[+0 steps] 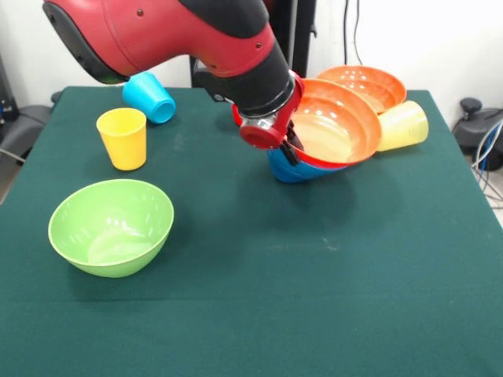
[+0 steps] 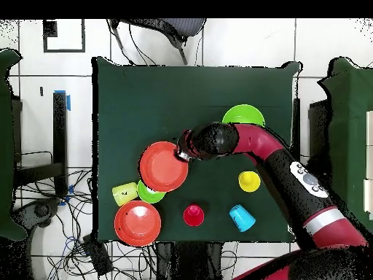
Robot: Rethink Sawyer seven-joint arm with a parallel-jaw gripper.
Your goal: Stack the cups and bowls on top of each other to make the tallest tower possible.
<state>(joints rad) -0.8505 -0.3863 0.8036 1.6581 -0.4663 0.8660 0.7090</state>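
Observation:
My gripper (image 1: 289, 148) (image 2: 181, 150) is shut on the near rim of a wide orange-red bowl (image 1: 336, 124) (image 2: 163, 167). That bowl sits nested in a blue bowl (image 1: 292, 170), and the pair is tipped up on its side. Behind it lie a second orange-red bowl (image 1: 363, 83) (image 2: 138, 222), a small green bowl (image 2: 149, 195) and a pale yellow cup (image 1: 404, 126) (image 2: 124, 192) on its side. A big green bowl (image 1: 111, 226) (image 2: 243, 117) stands alone. The yellow cup (image 1: 122, 138) (image 2: 249, 181) is upright, the light blue cup (image 1: 149, 96) (image 2: 241, 217) lies tipped over, and the red cup (image 2: 193, 214) stands near the table's edge.
All but the gripped pair rests on a dark green table (image 1: 314, 314) (image 2: 146, 95). My red arm (image 1: 173, 31) (image 2: 277, 157) reaches past the yellow and blue cups. Cables and chair bases lie on the floor around the table.

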